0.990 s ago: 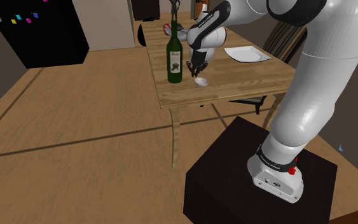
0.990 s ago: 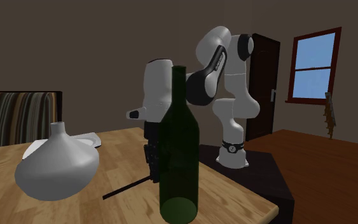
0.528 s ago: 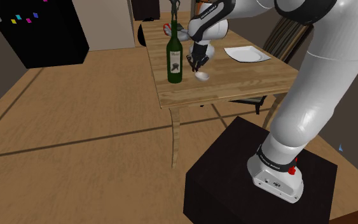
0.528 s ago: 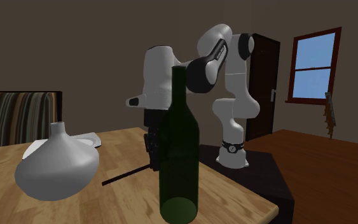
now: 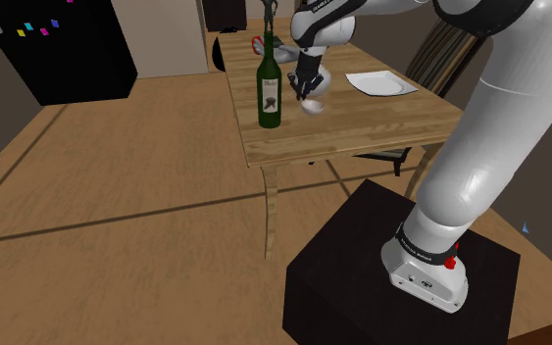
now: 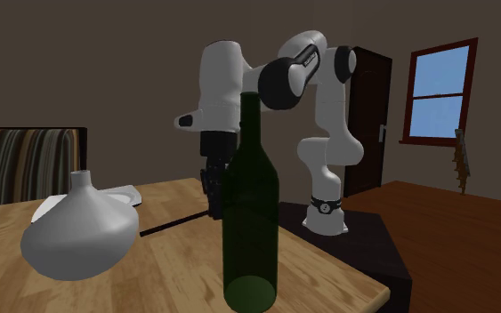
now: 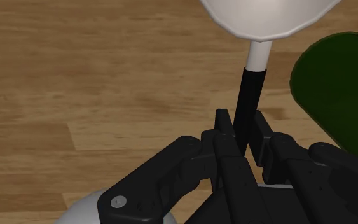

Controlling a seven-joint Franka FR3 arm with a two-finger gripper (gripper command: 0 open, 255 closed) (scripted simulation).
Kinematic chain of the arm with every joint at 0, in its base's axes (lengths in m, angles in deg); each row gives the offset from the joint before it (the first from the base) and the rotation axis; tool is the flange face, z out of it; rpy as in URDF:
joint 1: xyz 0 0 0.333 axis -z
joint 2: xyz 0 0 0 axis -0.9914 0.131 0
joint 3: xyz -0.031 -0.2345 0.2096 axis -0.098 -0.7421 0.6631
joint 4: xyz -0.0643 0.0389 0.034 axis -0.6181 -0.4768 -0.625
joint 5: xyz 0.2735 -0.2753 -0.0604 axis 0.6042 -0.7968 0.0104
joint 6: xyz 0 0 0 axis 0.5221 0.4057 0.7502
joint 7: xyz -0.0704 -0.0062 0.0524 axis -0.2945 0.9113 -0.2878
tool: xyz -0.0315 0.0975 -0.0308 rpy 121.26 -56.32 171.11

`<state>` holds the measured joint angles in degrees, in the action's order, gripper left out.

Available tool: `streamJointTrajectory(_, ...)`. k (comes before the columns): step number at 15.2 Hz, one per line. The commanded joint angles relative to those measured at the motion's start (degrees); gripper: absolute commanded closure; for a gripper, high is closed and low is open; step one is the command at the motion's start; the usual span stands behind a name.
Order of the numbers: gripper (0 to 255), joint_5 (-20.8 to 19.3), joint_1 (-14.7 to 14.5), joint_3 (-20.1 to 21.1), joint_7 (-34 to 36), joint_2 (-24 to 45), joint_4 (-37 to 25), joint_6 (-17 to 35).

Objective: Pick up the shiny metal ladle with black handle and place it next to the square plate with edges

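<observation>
The ladle hangs above the wooden table (image 5: 362,123), its pale bowl (image 5: 311,106) just below my gripper (image 5: 304,94) and beside the green wine bottle (image 5: 269,93). In the wrist view my gripper (image 7: 241,130) is shut on the ladle's black handle (image 7: 250,95), and the rounded bowl (image 7: 266,16) sticks out beyond the fingertips. In the second exterior view the black handle (image 6: 173,224) slants out from my gripper (image 6: 211,191), which is partly hidden behind the bottle (image 6: 250,222). The square white plate (image 5: 381,84) lies on the table's far right part.
A white round vase (image 6: 79,236) stands on the table near the plate (image 6: 119,194). The green bottle (image 7: 336,89) is close beside my fingers. A striped chair (image 5: 435,54) stands behind the table, and a black cabinet (image 5: 58,49) at the shoulder view's far left.
The arm has risen, lifting the ladle off the table top; its bowl now hangs higher beside the bottle. The grip has stayed shut.
</observation>
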<state>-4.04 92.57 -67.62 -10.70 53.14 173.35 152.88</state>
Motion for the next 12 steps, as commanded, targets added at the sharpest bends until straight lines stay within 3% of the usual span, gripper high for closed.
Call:
streamJointTrajectory(1,255,-0.3,0.0,0.0,0.2,-0.7,-0.8,-1.5)
streamJointTrajectory(3,255,-0.5,0.0,-0.1,0.5,-1.2,-1.7,-2.9)
streamJointTrajectory(12,255,-0.6,5.6,-5.6,-10.8,-7.6,5.6,-2.6)
